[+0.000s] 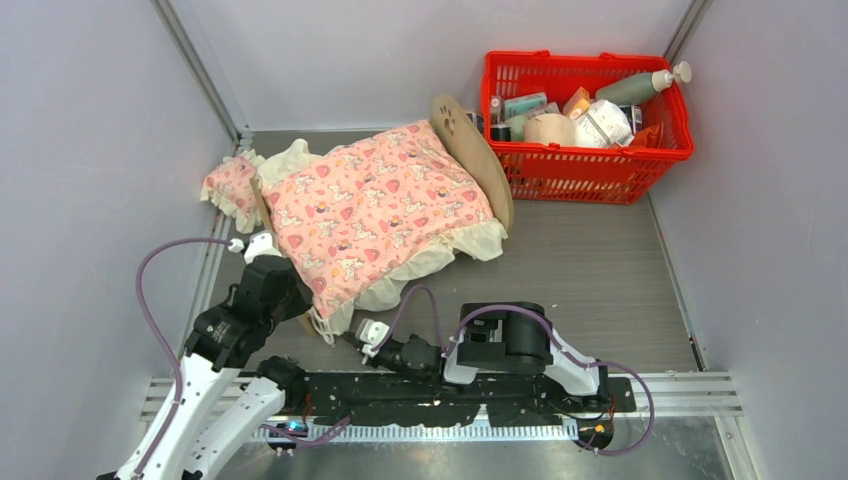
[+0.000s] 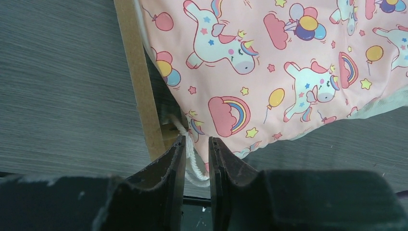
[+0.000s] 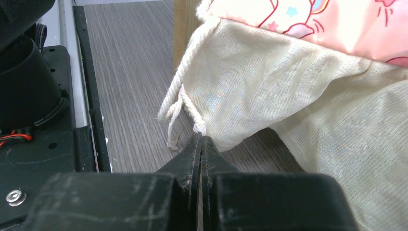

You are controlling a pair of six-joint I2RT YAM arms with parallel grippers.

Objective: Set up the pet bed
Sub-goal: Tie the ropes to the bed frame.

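Note:
The pet bed (image 1: 478,160) stands on the table with its arched paw-print headboard toward the red basket. A pink unicorn blanket (image 1: 375,205) with a cream frill covers it and hides the mattress. My left gripper (image 1: 262,243) is at the bed's near-left corner. In the left wrist view this gripper (image 2: 197,142) is open, and a white cord loop (image 2: 193,161) hangs loose between its fingers beside the plywood rail (image 2: 139,72). My right gripper (image 1: 362,335) is at the blanket's near corner. In the right wrist view it (image 3: 201,137) is shut, pinching the end of the frill's white cord (image 3: 192,113).
A small pink frilled pillow (image 1: 232,185) lies against the bed's left end. The red basket (image 1: 585,165), full of bottles and packets, stands at the back right. Grey walls close in on both sides. The arms' black base plate (image 1: 450,395) runs along the near edge.

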